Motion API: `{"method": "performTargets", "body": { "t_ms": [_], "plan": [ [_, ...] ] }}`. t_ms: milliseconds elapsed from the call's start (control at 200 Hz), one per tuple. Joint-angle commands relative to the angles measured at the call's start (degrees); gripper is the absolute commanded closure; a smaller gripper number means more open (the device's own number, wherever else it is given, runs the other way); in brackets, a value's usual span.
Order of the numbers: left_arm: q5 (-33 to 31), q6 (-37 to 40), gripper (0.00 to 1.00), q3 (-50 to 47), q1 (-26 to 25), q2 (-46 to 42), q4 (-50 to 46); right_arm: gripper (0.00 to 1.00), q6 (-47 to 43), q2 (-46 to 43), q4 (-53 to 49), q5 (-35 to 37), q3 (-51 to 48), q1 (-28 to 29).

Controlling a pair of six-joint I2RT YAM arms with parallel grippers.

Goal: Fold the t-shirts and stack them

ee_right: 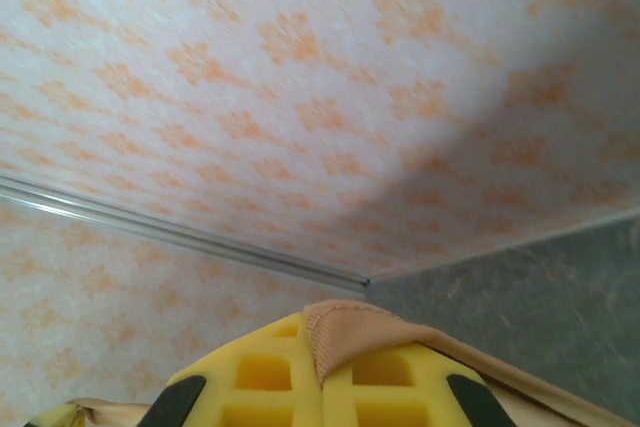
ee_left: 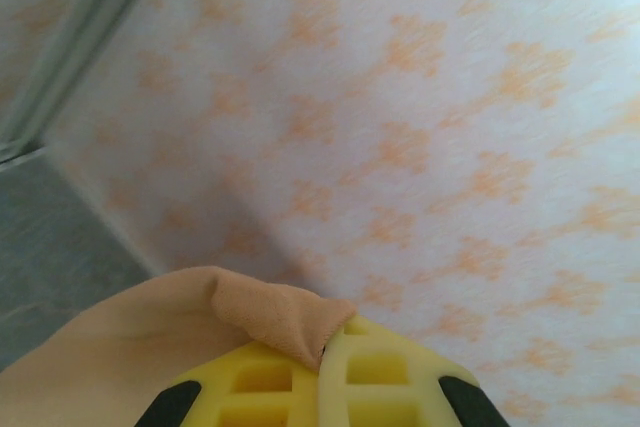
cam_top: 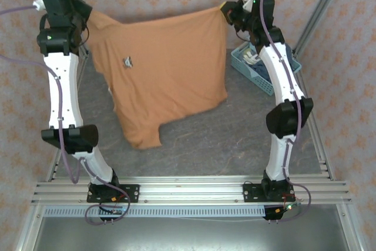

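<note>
orange-tan soft cloth t-shirt (cam_top: 170, 69): we see plain orange-tan throughout
small chest print (cam_top: 127, 61): dark with white, toward ten o'clock on the shirt
pale blue plastic lattice basket (cam_top: 244, 62): pale blue, at two o'clock on the table
grey table top (cam_top: 223, 136): mottled dark grey
wallpaper (ee_left: 400, 97): pinkish white with repeating orange floral motifs
left gripper (ee_left: 325, 372): we see yellow, with black corners
right gripper (ee_right: 322, 382): yellow and black likewise

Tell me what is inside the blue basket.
The blue basket holds a pale item at its far end, too small to identify; dark blue cloth shows beside the right arm, which covers part of the basket.
</note>
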Motion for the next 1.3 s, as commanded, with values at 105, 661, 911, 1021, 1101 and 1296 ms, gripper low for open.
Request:
{"method": "performTargets", "body": {
  "t_ms": [105,661,911,1021,1101,1296],
  "plan": [
    [8.64,-1.83,1.00,19.36,1.05,0.44,3.62,1.00,4.43,9.30,-1.61,0.18,25.03,-4.30],
    [9.53,-9.23,1.00,-82.27,-12.39,-37.33,8.86,1.00,-11.22,-7.21,-12.12,7.64,-36.57,-1.66],
    [7.78,-20.22,1.00,-104.45,-22.02,-37.28,12.04,1.00,-10.24,-11.67,-14.15,15.06,-62.14,0.07],
    [7.03,-24.78,1.00,-109.00,-24.98,-40.68,8.59,1.00,-9.17,-15.95,-15.77,18.21,-70.53,1.12],
    [7.29,-26.21,1.00,-111.45,-25.48,-43.86,5.23,1.00,-8.39,-19.74,-16.09,19.59,-76.10,1.88],
    [7.38,-29.98,1.00,-115.08,-25.46,-54.32,-3.79,1.00,-6.85,-28.68,-18.16,21.15,-86.27,2.62]
  ]
}}
